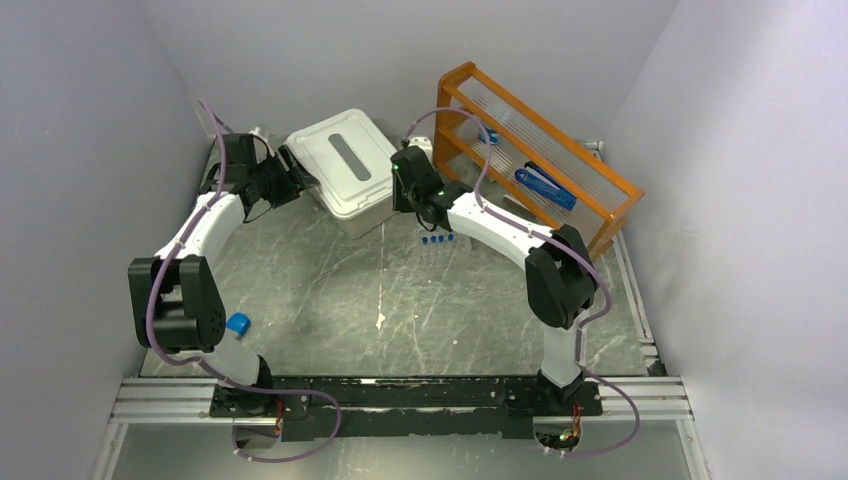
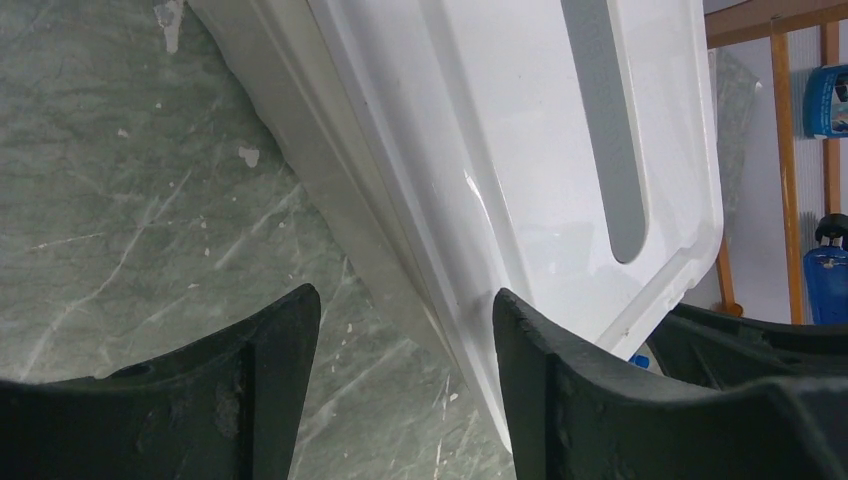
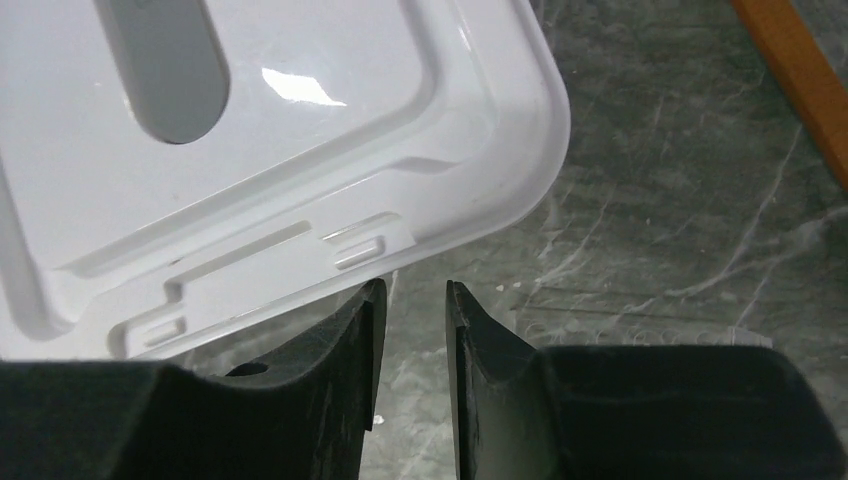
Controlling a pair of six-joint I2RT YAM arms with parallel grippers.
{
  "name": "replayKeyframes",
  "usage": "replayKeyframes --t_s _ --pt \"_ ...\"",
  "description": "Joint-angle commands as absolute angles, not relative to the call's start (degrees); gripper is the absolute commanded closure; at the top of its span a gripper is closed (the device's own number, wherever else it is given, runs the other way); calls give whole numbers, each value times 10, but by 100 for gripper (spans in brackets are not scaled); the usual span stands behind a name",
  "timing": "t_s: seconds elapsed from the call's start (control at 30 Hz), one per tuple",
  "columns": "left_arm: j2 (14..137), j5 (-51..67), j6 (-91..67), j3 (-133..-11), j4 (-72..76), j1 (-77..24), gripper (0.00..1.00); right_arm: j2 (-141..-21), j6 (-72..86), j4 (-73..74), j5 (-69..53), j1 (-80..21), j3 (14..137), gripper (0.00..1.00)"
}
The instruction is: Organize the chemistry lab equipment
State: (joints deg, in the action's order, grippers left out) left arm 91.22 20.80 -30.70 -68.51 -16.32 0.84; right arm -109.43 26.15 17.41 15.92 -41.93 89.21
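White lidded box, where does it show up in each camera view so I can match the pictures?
Top external: white box at back centre.
Left wrist: white box fills the upper middle and right.
Right wrist: white box at upper left, one lid corner showing.
Shared landmark: orange rack, right of the box in all three.

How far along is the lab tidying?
Early, it seems. Done: the blue-capped test tubes stand together on the table. In hand: left gripper and right gripper flank the white lidded bin, jaws apart, gripping nothing. Left: probably opening the bin; a blue tool is in sight on the rack.
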Motion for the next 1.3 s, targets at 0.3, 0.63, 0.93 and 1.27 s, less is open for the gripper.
replayKeyframes --t_s 0.3,0.63,0.93,1.27 --pt "943 181 -301 -681 -142 4 35 -1123 213 134 163 -401 926 65" --pt "942 136 -303 -692 -166 4 43 -1139 210 129 159 -399 946 65" --pt "906 145 -259 -759 -151 4 37 -1025 228 115 173 -399 865 55" --pt "1006 114 -277 -880 -86 -77 37 -849 258 108 97 -399 764 48"
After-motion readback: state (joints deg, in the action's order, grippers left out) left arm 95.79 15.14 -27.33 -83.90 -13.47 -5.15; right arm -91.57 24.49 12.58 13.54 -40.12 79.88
